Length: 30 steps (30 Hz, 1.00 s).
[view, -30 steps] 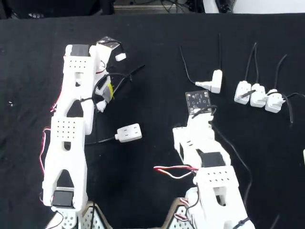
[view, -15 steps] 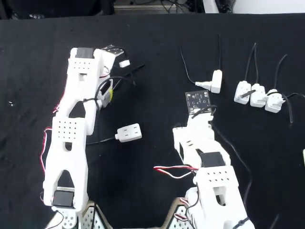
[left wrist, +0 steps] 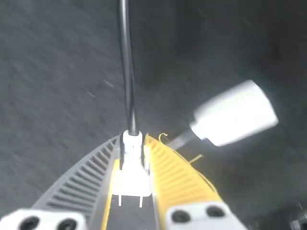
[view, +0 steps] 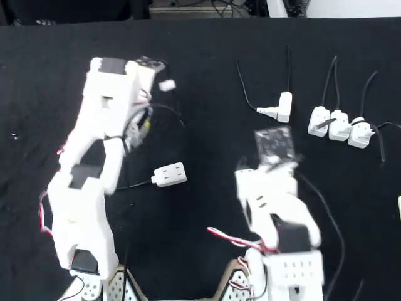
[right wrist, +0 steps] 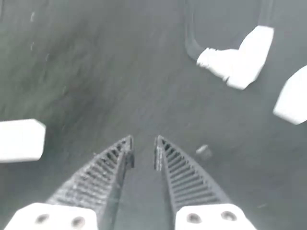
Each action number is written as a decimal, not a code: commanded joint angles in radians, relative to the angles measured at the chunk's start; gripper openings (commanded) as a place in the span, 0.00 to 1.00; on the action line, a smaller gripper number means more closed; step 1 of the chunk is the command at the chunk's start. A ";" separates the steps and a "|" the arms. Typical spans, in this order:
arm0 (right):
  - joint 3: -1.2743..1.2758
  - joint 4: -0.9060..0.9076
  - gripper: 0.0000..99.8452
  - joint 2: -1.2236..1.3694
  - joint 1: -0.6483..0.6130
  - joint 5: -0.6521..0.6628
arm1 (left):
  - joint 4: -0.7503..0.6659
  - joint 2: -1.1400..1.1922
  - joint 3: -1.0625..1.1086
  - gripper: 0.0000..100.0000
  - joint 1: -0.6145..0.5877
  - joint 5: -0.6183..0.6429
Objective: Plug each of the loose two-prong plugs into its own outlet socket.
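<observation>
Find the left arm (view: 106,100) stretched long up the left side of the desk (view: 207,44), wrist at the far end. Note the left jaws clenched on a two-prong plug (left wrist: 132,172), grey jaw on one flank and yellow jaw on the other, both touching the white body. Read the plug's long axis as lying along the jaws, with prongs pointing back toward the wrist camera and a black cable (left wrist: 126,72) leaving the opposite end, running straight away above the desk. See a small white block (left wrist: 235,120) just beside the jaw tips on the yellow side, tilted, thin stem toward the jaws; cannot tell socket from plug in the blur.

Find the right arm (view: 272,194) folded shorter near the middle front of the desk, square camera board on top, wrist aimed at the far side. Note the right jaws released, narrow gap between the tips, nothing held, hanging over the desk's black cover. See ahead of them a white angled piece (right wrist: 240,57), long axis slanted, dark cable curling off one end; cannot tell plug from socket there.

Log a white outlet block (view: 169,174) flat on the desk between the two arms, long axis across the desk, cable leading toward the left arm. Log three white units (view: 339,125) side by side at the far right, each with a black cable running toward the far edge.
</observation>
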 commanded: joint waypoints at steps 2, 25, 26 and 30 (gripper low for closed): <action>-0.137 0.173 0.07 -0.237 0.227 0.140 | -0.083 -0.377 0.315 0.03 0.199 0.074; -0.143 0.249 0.08 0.076 0.161 0.520 | -0.245 -0.898 0.848 0.21 0.326 0.015; -0.143 0.255 0.08 0.116 0.114 0.571 | -0.230 -0.930 0.851 0.21 0.255 -0.003; -0.145 0.272 0.16 0.263 -0.094 0.749 | -0.227 -1.040 0.934 0.21 -0.019 -0.049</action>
